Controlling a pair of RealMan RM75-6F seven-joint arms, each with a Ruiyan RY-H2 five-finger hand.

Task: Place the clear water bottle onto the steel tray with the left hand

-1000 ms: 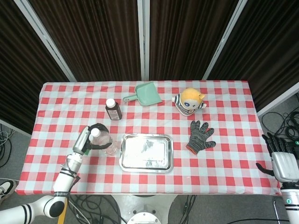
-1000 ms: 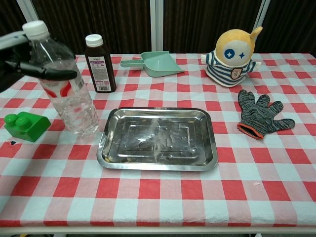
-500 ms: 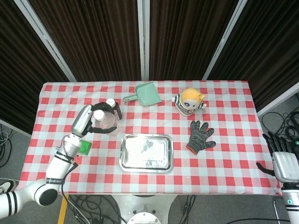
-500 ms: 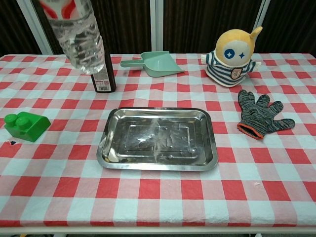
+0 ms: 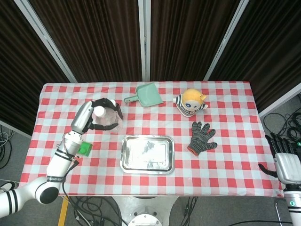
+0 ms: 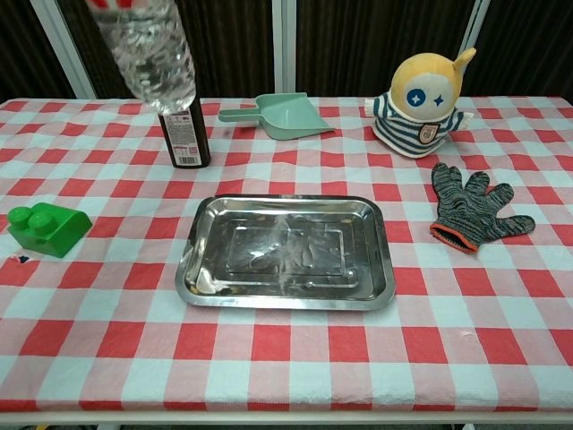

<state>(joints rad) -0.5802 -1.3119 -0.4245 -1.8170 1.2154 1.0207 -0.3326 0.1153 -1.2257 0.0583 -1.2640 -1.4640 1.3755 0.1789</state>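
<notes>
My left hand [image 5: 101, 112] grips the clear water bottle [image 5: 105, 118] near its white cap and holds it in the air, above the table left of and beyond the steel tray [image 5: 146, 154]. In the chest view only the bottle's lower body [image 6: 150, 55] shows at the top left, hanging in front of the dark brown bottle [image 6: 183, 139]; the hand itself is out of that frame. The steel tray [image 6: 286, 253] lies empty at the table's middle. My right hand [image 5: 284, 160] hangs off the table's right edge, fingers spread, holding nothing.
A green block [image 6: 47, 227] sits left of the tray. A mint scoop [image 6: 279, 116] lies at the back centre. A yellow plush toy [image 6: 424, 92] and a grey knit glove [image 6: 474, 208] are on the right side.
The left hand has lifted the bottle off the table from beside the tray, carrying it up and toward the back; in the last half second it rose slightly more.
</notes>
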